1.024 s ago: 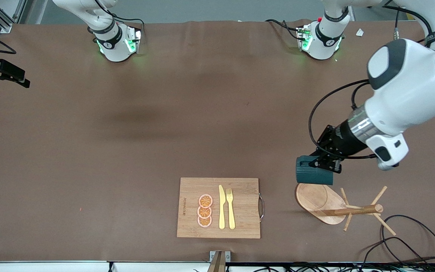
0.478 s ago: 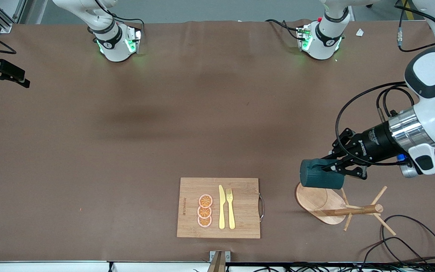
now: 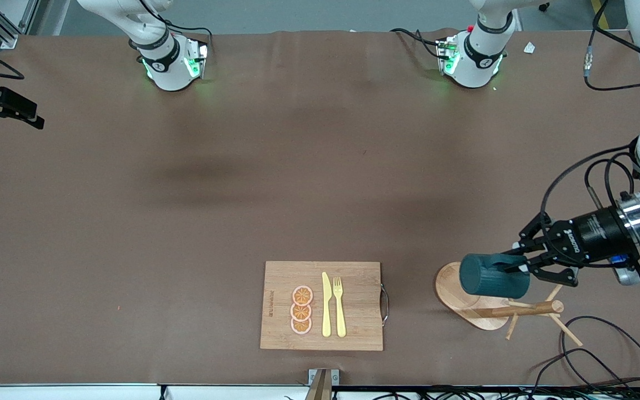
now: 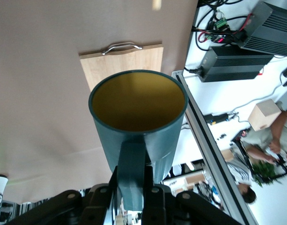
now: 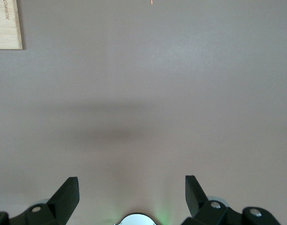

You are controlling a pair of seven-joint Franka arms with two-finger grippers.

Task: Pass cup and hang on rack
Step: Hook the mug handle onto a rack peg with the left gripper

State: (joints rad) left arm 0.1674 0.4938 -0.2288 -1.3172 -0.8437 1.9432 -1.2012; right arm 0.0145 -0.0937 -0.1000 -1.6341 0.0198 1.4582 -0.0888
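Observation:
The dark teal cup (image 3: 492, 276) lies on its side in the air over the oval base of the wooden rack (image 3: 456, 289), just above the rack's post and pegs. My left gripper (image 3: 511, 265) is shut on the cup's handle. In the left wrist view the cup (image 4: 138, 101) shows its yellowish inside, and the left gripper (image 4: 132, 187) pinches the handle from both sides. My right gripper (image 5: 130, 185) is open and empty, high over bare table near its own base; its fingers show at the far left edge of the front view.
A wooden cutting board (image 3: 353, 328) with orange slices, a yellow knife and a fork lies near the table's front edge, beside the rack toward the right arm's end. Black cables (image 3: 603, 355) lie by the rack at the table's front corner.
My left gripper has carried the cup from over the rack base's edge across the base toward the post and pegs. The left arm has swung outward. The right arm has not moved.

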